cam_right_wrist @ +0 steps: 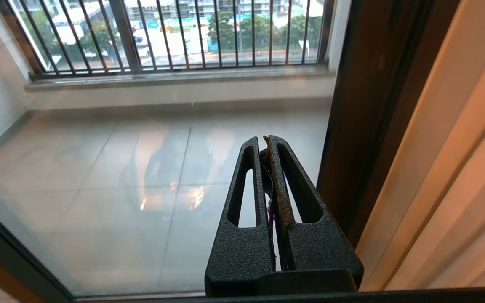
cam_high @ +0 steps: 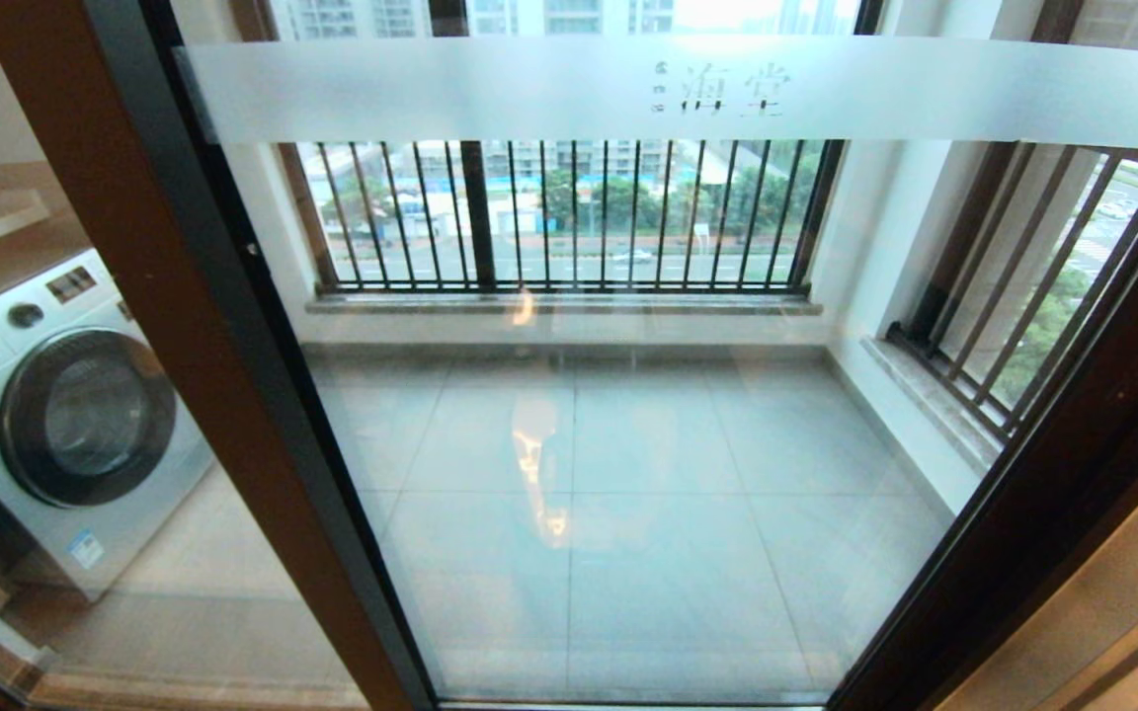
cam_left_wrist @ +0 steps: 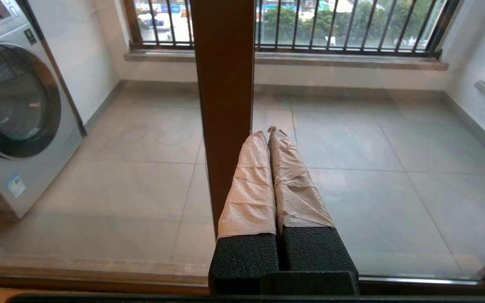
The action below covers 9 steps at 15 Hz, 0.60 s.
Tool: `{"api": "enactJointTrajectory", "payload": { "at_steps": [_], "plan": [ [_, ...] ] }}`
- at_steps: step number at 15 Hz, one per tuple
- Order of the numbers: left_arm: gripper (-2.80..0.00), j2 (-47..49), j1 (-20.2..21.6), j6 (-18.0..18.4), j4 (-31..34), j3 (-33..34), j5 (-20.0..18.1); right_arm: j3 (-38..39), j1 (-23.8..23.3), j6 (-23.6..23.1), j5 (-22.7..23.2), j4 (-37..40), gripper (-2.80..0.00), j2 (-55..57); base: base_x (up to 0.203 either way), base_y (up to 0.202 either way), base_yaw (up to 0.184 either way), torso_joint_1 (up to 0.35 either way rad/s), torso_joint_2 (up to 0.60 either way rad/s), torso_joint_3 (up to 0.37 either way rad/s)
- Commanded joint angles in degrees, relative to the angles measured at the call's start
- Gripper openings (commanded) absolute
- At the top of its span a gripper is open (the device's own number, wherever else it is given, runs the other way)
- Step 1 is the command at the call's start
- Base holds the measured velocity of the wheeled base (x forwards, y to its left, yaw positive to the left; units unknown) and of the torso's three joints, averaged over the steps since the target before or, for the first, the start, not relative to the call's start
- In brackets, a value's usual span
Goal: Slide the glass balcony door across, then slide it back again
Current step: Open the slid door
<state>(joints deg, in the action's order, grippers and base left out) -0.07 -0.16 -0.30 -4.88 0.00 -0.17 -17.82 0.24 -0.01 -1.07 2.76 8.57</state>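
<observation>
The glass balcony door [cam_high: 628,444] stands closed; a washing machine [cam_high: 55,415] sits at nine o'clock, its drum contents unreadable. Left gripper [cam_left_wrist: 268,130] and right gripper [cam_right_wrist: 264,138] are both pinched together, holding nothing.

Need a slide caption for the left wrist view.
Left gripper, fingers shut, faces the glass balcony door stile; washing machine beyond.

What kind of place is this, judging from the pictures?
Most likely a flat's enclosed balcony used for laundry, high above a street. A sliding glass balcony door fronts a tiled floor, a washing machine stands at the left, and black-barred windows look onto buildings and trees.
</observation>
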Motion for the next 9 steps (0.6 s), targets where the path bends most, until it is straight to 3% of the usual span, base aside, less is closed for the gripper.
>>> {"api": "enactJointTrajectory", "payload": {
  "at_steps": [1, 4, 9],
  "plan": [
    [-2.8, 0.1, 0.1, 0.0, 0.0, 1.9, 0.0, -7.2, -0.1, -1.6, -0.2, 1.0, -2.8, 9.9, 0.0, 0.0, 0.0, 0.0, 0.0, 0.0],
    [-2.8, 0.1, 0.0, 0.0, 0.0, 1.9, 0.0, -22.6, -2.1, -6.8, -3.3, 10.2, -2.8, 22.1, 0.0, 0.0, 0.0, 0.0, 0.0, 0.0],
    [-2.8, 0.1, 0.1, 0.0, 0.0, 1.9, 0.0, -51.2, -5.5, -12.9, -10.6, 46.0, -2.8, 40.5, 0.0, 0.0, 0.0, 0.0, 0.0, 0.0]
  ]
}}
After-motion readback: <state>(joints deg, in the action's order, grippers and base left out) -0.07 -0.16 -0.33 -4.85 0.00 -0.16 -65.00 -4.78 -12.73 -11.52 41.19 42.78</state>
